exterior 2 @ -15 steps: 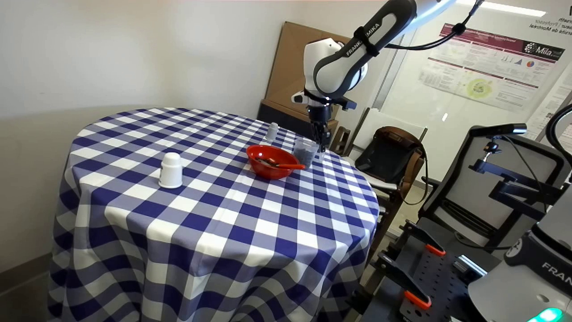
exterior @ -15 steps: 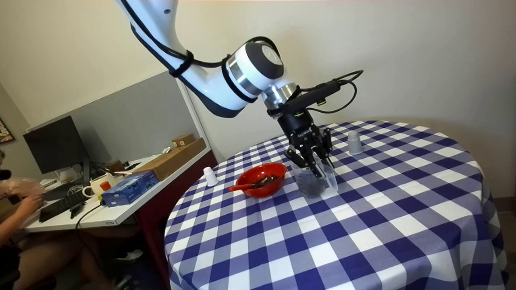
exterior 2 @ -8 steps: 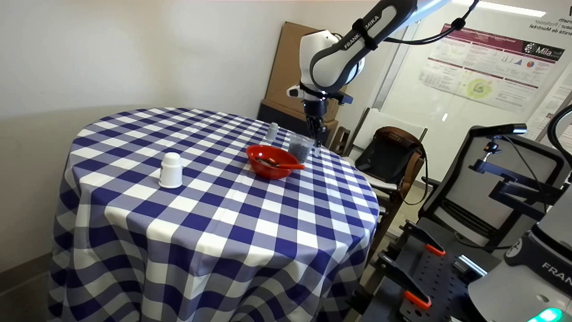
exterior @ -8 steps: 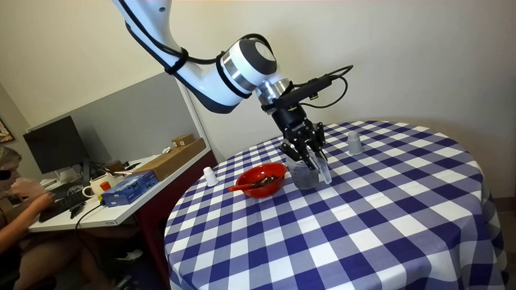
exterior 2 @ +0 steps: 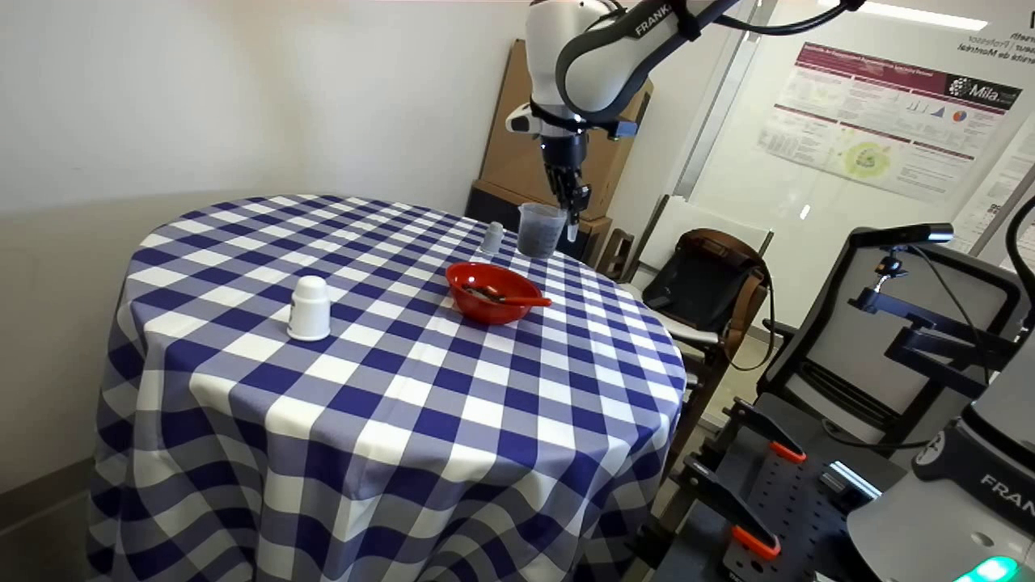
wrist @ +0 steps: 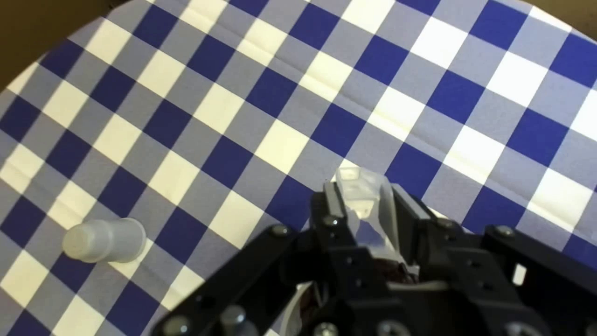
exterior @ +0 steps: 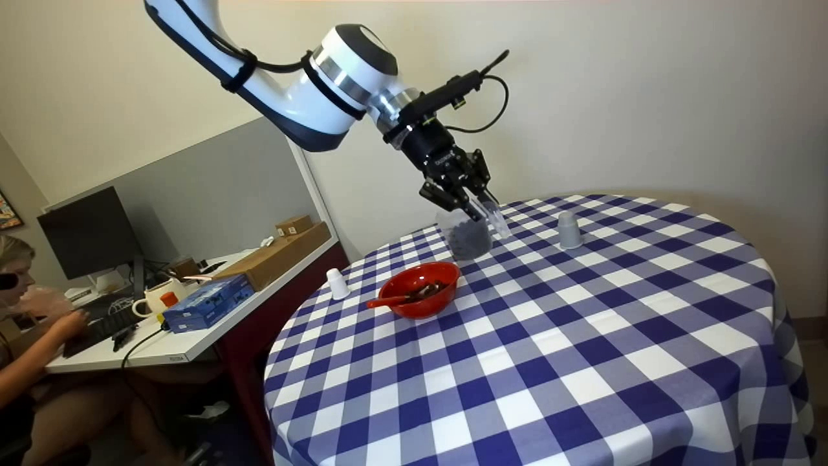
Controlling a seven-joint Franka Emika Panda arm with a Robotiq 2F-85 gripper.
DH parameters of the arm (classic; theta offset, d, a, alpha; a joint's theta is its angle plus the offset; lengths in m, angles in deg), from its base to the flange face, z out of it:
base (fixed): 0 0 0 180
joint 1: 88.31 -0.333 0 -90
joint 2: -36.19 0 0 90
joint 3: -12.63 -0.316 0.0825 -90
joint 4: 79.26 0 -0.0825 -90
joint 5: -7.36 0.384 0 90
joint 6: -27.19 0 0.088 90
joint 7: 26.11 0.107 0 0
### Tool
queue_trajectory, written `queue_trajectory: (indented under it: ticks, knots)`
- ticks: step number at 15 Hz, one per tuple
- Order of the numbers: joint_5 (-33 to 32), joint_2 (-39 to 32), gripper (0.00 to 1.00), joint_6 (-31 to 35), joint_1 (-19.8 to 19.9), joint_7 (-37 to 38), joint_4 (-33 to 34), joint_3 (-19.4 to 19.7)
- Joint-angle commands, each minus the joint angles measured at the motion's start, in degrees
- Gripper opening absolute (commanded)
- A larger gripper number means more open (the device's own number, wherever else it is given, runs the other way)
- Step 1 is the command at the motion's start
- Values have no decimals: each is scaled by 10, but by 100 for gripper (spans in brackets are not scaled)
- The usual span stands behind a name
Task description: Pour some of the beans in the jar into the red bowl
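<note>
"What does the claw (wrist: 371, 200) grip?"
"The clear jar (exterior 2: 540, 229), by its handle (exterior: 500, 222), aloft near the red bowl (exterior: 428, 309)."
"And the beans (exterior: 470, 243)?"
"A dark mass inside the jar."

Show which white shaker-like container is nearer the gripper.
The container on the same side of the red bowl as the gripper; the other container stands beyond it.

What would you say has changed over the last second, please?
The arm has lifted the jar, carrying it up and leftward in both exterior views. The person's head has come further into view. Nothing was newly gripped or released: the jaws were already on the jar's handle and remain so. The red bowl, the red utensil in it and both pale containers stayed put.
</note>
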Motion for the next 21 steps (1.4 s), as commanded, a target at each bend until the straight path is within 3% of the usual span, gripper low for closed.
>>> queue_trajectory:
  ticks: [1, 7, 10, 15, 21]
  knots:
    - [-78, 56, 12, -57, -25, 25, -15, -5]
    - [-203, 100, 12, -142, -62, 59, -40, -48]
    - [-251, 97, 12, -177, -82, 110, -62, -75]
    - [-295, 62, 12, -233, -107, 229, -79, -109]
    - [-353, -10, 12, -311, -128, 296, -63, -121]
